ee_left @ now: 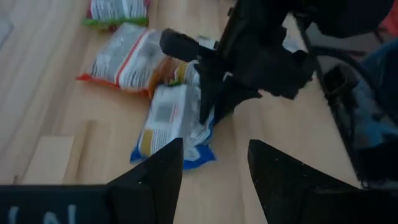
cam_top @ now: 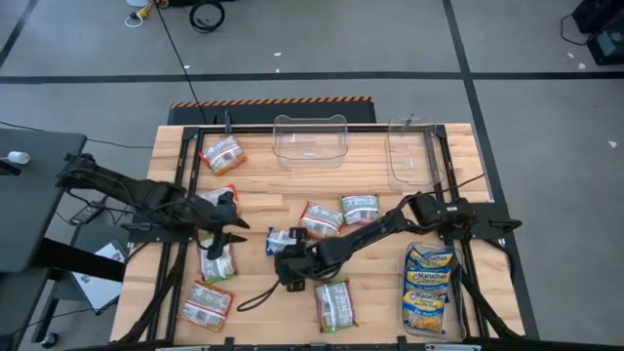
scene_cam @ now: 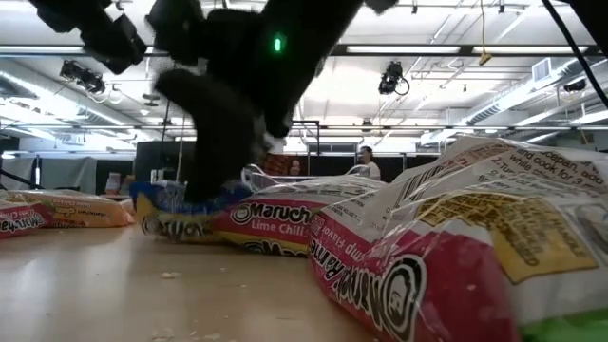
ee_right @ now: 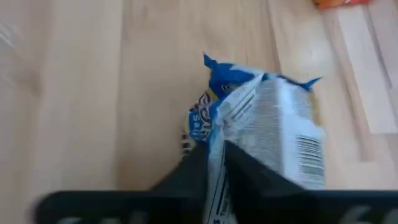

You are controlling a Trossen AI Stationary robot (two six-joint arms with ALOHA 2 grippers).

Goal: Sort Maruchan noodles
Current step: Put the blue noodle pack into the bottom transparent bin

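Maruchan noodle packets lie flat around the wooden table: red-and-white ones (cam_top: 222,154) (cam_top: 205,304) at the left, a red one (cam_top: 322,219) and a green one (cam_top: 359,208) mid-table, another green one (cam_top: 334,304) near the front. A blue-and-yellow packet (cam_top: 281,238) (ee_right: 280,124) lies at the centre with my right gripper (cam_top: 291,253) (ee_right: 217,155) shut on it. My left gripper (cam_top: 230,226) (ee_left: 214,168) hovers open to its left, above the table, with nothing between its fingers. My right gripper pinches a puckered fold of the blue-and-yellow packet's wrapper (ee_right: 216,134) between its two fingers, at the packet's edge. The fingers (ee_left: 208,102) slant down from the table's right side. The packet rests on the table with its barcode side up, and the pinched edge is drawn up.
Two clear bins (cam_top: 312,138) (cam_top: 411,151) stand at the table's far edge. A stack of blue-and-yellow packets (cam_top: 429,288) lies at the front right. A black frame (cam_top: 195,132) runs round the table. A black cable (cam_top: 255,295) hangs from my right gripper.
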